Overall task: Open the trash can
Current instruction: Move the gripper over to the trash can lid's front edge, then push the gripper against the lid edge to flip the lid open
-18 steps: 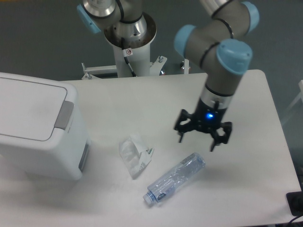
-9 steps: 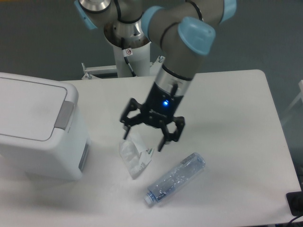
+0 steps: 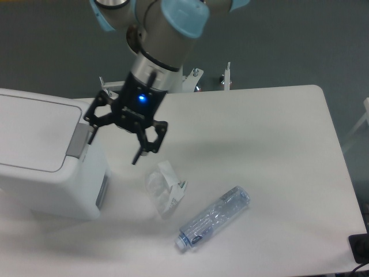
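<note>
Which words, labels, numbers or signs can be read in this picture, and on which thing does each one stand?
No text can be read in this picture.
Wrapper: small dark marks near its edge, too small and blurred to read.
Bottle: clear, no legible label.
Trash can: plain white, no visible print.
Gripper: only a blue light, no writing.

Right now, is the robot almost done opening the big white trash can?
Not yet. The trash can is shut, its flat lid lying down. The open, empty gripper hangs right beside the grey push-bar; I can't tell if it touches. Left to do: press that bar so the lid pops up. The wrapper and bottle lie untouched.
</note>
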